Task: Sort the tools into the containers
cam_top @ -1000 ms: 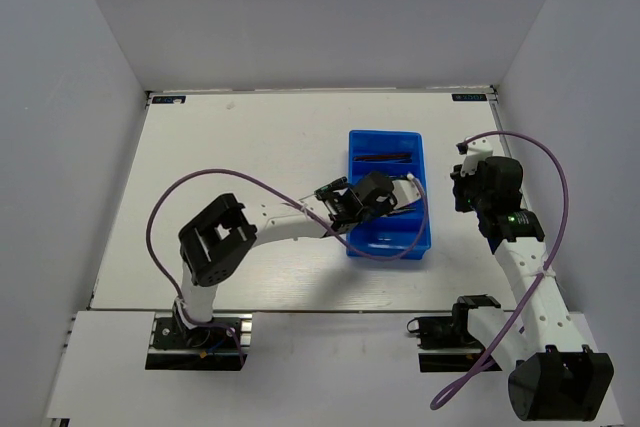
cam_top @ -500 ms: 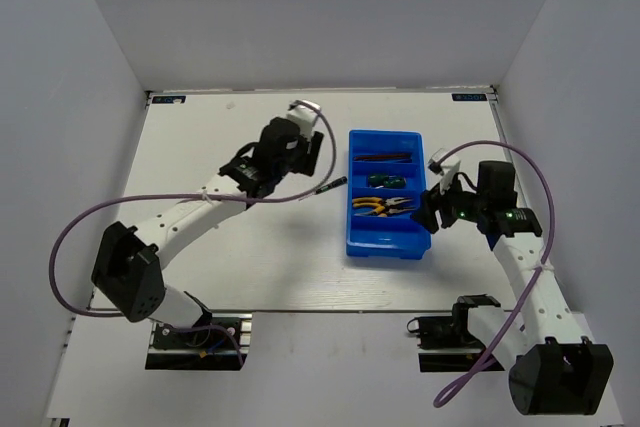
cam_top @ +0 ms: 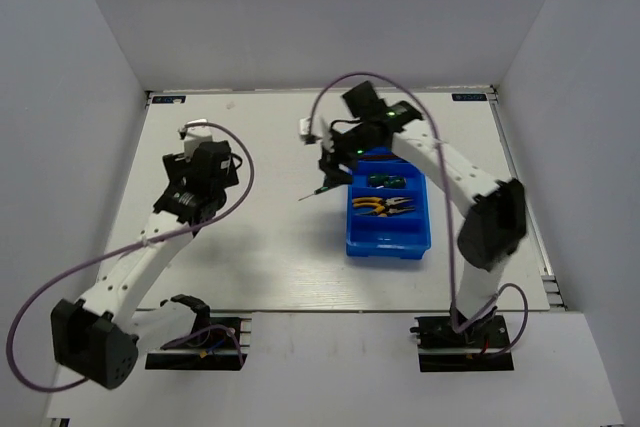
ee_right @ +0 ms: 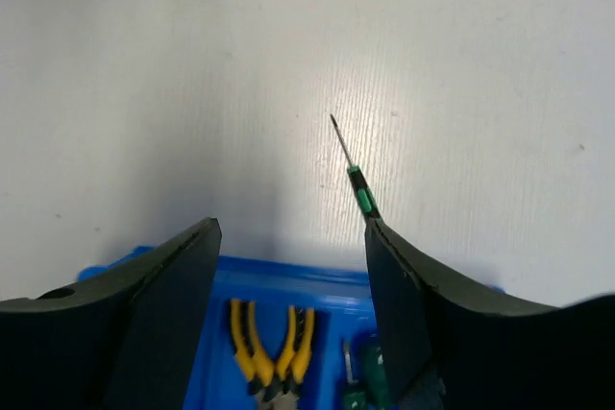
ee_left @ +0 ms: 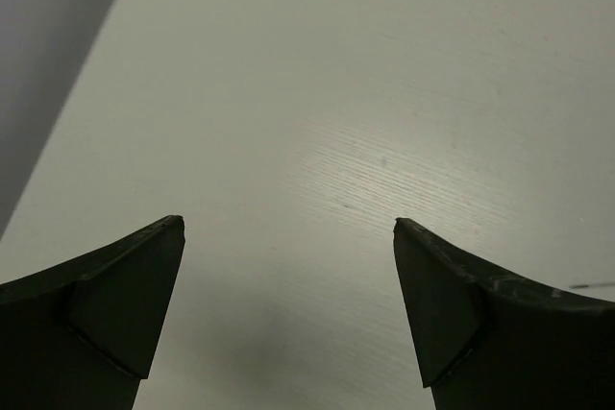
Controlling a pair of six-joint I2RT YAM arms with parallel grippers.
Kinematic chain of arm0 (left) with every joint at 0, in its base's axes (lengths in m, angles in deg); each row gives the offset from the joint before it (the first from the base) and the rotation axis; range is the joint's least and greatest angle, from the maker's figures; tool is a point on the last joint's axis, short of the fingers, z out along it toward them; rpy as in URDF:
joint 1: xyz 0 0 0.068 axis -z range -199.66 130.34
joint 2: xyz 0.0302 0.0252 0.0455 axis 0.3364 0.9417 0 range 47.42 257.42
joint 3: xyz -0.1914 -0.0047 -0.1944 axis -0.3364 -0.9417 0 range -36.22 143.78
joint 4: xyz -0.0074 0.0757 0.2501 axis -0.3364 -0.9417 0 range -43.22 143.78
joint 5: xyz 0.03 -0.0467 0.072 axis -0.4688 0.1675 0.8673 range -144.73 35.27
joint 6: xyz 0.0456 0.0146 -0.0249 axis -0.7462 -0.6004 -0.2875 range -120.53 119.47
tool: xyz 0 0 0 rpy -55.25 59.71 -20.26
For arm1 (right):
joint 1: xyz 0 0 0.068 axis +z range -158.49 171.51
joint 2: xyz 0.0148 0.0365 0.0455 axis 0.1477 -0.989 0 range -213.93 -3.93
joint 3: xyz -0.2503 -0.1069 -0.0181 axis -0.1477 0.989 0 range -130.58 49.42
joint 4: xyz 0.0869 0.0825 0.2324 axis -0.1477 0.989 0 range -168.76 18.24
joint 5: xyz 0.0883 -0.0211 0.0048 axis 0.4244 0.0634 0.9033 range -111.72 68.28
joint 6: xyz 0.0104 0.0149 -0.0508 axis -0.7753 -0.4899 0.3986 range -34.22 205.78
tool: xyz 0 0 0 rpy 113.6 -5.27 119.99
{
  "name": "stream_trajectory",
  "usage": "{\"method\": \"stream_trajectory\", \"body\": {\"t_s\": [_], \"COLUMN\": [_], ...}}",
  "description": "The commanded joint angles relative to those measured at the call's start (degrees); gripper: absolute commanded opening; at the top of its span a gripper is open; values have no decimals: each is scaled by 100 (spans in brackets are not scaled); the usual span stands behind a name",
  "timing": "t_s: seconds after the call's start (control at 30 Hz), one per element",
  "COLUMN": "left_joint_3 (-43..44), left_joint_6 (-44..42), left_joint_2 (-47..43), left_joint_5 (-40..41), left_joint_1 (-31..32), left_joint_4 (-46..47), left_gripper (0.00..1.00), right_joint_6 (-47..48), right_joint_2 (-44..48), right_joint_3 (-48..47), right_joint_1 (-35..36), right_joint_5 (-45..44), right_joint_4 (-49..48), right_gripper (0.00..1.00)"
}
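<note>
The blue tray [cam_top: 388, 243] lies right of centre. One compartment holds yellow-handled pliers [cam_top: 383, 207] [ee_right: 269, 343], and the one behind it holds green-handled screwdrivers [cam_top: 385, 180] [ee_right: 370, 381]. A slim dark-green tool [cam_top: 322, 190] [ee_right: 354, 172] lies on the table just left of the tray. My right gripper [cam_top: 335, 167] [ee_right: 293, 228] hangs open over the tray's left wall [ee_right: 288, 271], its right finger covering the tool's handle end. My left gripper [cam_top: 205, 162] [ee_left: 288, 223] is open over bare table at the left. The right arm hides the tray's far compartment.
White walls close in the table [cam_top: 250, 247] on the left, back and right. The right arm's purple cable [cam_top: 350, 77] arcs above the tray's far end. The left arm's cable [cam_top: 245, 172] loops beside its wrist.
My left arm swung from the tray far to the left and opened. My right arm crossed from the tray's right side to its left wall and opened. The slim tool now lies on the table.
</note>
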Motion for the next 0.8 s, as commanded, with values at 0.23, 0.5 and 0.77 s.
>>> {"method": "stream_trajectory", "body": {"t_s": [0.23,0.5,0.77], "left_joint_3": [-412,-360,-360], "left_joint_6": [29,-33,-33], "left_joint_2": [-1259,-1242,-1294], "left_joint_5": [752,118,57], "left_joint_1": [-292,-459,-512], "left_joint_4": [223,275,328], "left_gripper": [100,100,100], "right_joint_6": [2051,2305,2454], "right_joint_2": [-1861,-2468,-2951], "right_joint_3": [-1038,-994,-1195], "right_joint_1": [597,588,597], "right_joint_5": [-1882,-2664,-2622], "right_joint_4": [435,-260,-401], "right_gripper": [57,55,55]}}
